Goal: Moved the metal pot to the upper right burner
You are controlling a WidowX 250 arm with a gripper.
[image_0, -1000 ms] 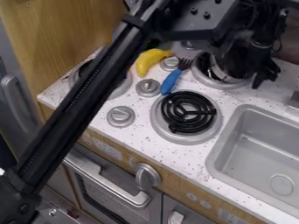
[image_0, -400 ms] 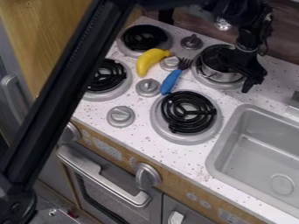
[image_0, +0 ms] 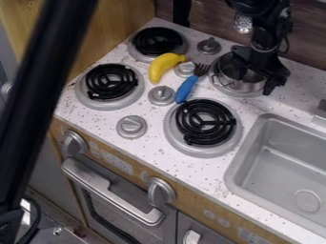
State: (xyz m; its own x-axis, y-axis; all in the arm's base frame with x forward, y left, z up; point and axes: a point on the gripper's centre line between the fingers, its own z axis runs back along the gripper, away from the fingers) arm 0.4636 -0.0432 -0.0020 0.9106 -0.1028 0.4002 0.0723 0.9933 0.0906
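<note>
The metal pot (image_0: 243, 86), tipped a second ago, now sits about level on the upper right burner (image_0: 224, 89), so the placing looks all but done. The forearm has swung left. The gripper (image_0: 257, 78) hangs down over the pot's right side, its fingers spread apart; whether they touch the rim I can't tell.

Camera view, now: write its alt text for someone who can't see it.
A metal pot sits on the upper right burner, the robot's black claw at its rim. Nearby are three other burners, a banana, a blue-handled fork and a sink.
</note>
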